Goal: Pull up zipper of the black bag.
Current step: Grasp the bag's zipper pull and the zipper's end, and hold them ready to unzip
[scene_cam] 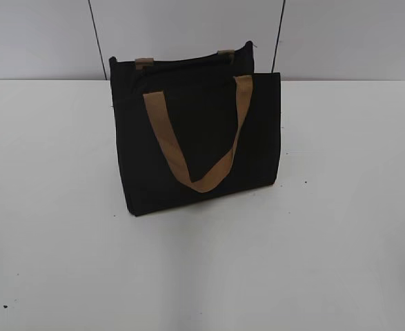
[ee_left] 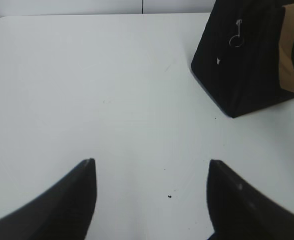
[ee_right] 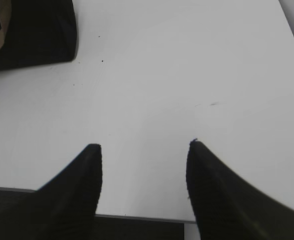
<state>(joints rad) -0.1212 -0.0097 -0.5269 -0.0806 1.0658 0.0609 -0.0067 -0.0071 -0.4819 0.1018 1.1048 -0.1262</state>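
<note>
Both grippers — left, right — fingers spread, empty, well apart from black bag; zipper barely distinct — mis-grasp likely.

No readable text, labels, brands or numbers in any view — nothing printed on the boxy black fabric bag or its tan webbing strap handle, and the white tabletop is unmarked.
</note>
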